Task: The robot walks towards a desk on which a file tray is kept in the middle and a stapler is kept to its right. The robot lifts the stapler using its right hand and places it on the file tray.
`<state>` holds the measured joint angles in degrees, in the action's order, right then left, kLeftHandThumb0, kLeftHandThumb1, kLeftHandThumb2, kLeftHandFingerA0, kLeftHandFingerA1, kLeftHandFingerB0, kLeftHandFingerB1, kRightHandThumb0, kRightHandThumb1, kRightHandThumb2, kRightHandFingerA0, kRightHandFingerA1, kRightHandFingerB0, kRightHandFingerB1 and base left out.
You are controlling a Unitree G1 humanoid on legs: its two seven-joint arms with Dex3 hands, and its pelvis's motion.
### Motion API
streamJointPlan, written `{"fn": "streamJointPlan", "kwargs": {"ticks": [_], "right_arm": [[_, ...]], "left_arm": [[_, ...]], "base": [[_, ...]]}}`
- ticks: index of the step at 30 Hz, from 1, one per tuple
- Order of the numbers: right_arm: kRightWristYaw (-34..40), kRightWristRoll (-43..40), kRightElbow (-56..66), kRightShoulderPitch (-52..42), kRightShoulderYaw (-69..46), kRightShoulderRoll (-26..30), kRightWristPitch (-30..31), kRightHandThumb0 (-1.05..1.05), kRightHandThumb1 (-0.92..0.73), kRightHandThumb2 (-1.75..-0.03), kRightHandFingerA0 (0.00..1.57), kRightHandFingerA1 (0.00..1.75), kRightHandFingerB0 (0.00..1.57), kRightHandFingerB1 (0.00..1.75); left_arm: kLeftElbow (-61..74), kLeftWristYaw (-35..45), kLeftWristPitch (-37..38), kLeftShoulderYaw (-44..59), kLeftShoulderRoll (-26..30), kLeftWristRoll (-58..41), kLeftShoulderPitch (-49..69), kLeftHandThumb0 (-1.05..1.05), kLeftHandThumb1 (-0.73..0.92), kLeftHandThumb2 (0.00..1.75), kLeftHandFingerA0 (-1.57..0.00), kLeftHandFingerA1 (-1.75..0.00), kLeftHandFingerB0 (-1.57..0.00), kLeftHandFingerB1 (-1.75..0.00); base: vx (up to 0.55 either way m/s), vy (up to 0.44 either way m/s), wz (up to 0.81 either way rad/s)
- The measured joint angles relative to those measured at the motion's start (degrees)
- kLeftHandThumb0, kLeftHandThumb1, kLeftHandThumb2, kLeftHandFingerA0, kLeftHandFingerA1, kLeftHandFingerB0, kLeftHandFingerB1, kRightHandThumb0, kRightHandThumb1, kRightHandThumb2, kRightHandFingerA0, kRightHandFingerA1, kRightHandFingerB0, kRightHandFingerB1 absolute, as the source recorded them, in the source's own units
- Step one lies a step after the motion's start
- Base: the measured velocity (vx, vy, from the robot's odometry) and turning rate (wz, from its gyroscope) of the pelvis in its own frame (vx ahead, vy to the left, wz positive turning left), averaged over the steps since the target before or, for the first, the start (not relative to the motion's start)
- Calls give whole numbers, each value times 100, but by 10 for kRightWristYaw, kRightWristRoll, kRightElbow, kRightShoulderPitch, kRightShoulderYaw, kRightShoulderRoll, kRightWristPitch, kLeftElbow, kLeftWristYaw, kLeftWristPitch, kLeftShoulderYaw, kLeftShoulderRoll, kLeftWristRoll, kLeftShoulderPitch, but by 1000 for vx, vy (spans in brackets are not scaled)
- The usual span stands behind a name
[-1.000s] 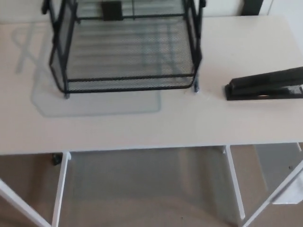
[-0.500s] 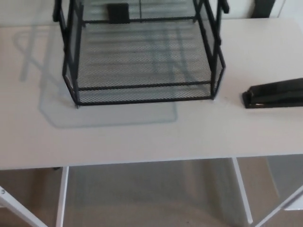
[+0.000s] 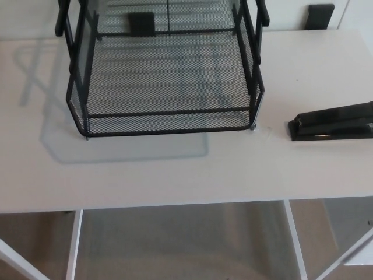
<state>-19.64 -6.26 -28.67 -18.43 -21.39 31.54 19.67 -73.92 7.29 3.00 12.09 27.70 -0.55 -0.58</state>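
Note:
A black wire-mesh file tray (image 3: 166, 122) stands in the middle of the white desk (image 3: 175, 175), its upper tiers cut off by the top of the picture. To its right lies a black stapler (image 3: 332, 122), flat on the desk, with its far end running out of the right edge. A short gap of bare desk separates the stapler from the tray's right corner. Neither of my hands nor any arm shows in the head view.
The desk's front edge (image 3: 175, 204) crosses the lower third of the picture, with white desk legs (image 3: 74, 245) and beige floor below. A small dark object (image 3: 320, 16) stands behind the desk at the top right.
The whole picture has shifted as the camera moved: first to the right, then back to the left and slightly down. The tray and stapler keep their places on the desk.

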Motion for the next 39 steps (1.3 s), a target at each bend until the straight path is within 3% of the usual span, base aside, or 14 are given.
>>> {"fn": "streamJointPlan", "kwargs": {"ticks": [9, 10, 12, 14, 16, 17, 19, 20, 22, 23, 24, 26, 28, 39], "right_arm": [[3, -12, -44, 22, -28, -14, -4, -55, -66, -62, 4, 38, 7, 21], [6, -15, -44, 24, -38, -19, -6, -53, -65, -62, 6, 41, 7, 21], [12, -22, -49, 40, -59, -24, -10, -68, -49, -91, 0, 49, 1, 21], [19, -22, -55, 63, -69, -14, -19, -71, -68, -65, 1, 37, 0, 11], [30, -20, -45, 99, -79, 12, -19, -77, -69, -60, 0, 35, 0, 4], [34, -19, -43, 119, -83, 30, -19, -91, -51, -95, 4, 37, 0, 28], [41, -17, -40, 156, -87, 60, -19, -91, -51, -95, 4, 37, 0, 28], [44, -17, -40, 184, -88, 81, -19, -94, -54, -58, 0, 71, 0, 55], [48, -16, -42, 226, -88, 104, -19, -98, -35, -80, 16, 96, 6, 80], [49, -15, -44, 253, -85, 115, -18, -95, -48, -56, 2, 115, 0, 90], [49, -14, -45, 269, -81, 121, -18, -86, -41, -81, 13, 79, 1, 66], [46, -10, -45, 320, -65, 136, -17, -86, -41, -81, 13, 79, 1, 66], [43, -7, -42, 363, -45, 149, -15, -51, -55, -58, 3, 47, 0, 23], [-32, 30, 62, 520, 159, 165, -23, -69, -41, -83, 3, 22, 3, 22]], "left_arm": [[-1, 2, 0, 25, 1, -8, 2, -57, 71, 61, -40, -53, -14, -26], [-1, 2, 0, 32, 1, -11, 1, -64, 57, 88, -35, -60, -7, -39], [1, 6, 0, 55, 3, -21, 1, -59, 69, 60, -45, -64, -11, -27], [4, 9, 0, 71, 8, -28, -5, -66, 57, 89, -33, -57, -6, -38], [9, 9, 0, 77, 13, -30, -13, -61, 72, 61, -44, -55, -13, -28], [11, 9, 0, 78, 14, -31, -18, -60, 71, 61, -41, -48, -14, -27], [12, 8, 0, 78, 15, -31, -23, -60, 71, 61, -41, -48, -14, -27], [12, 8, 0, 78, 15, -31, -24, -60, 70, 61, -41, -48, -15, -28], [12, 8, 0, 78, 15, -31, -24, -65, 56, 89, -33, -57, -10, -42], [12, 8, 0, 78, 15, -31, -24, -62, 68, 61, -40, -51, -15, -28], [12, 8, 0, 78, 15, -31, -24, -62, 70, 61, -43, -56, -16, -29], [12, 8, 0, 79, 14, -31, -23, -62, 70, 61, -43, -56, -16, -29], [12, 8, 0, 81, 12, -31, -22, -62, 67, 61, -40, -53, -15, -28], [11, 9, 0, 94, 8, -41, -6, -65, 70, 61, -42, -54, -17, -30]], "base": [[0, 0, 0], [0, 0, 0], [0, 0, 0], [0, 0, 0], [0, 0, 0], [0, 0, 0], [0, 0, 0], [0, 0, 0], [0, 0, 0], [0, 0, 0], [0, 0, 0], [0, 0, 0], [0, 0, 0], [0, 0, 0]]}}
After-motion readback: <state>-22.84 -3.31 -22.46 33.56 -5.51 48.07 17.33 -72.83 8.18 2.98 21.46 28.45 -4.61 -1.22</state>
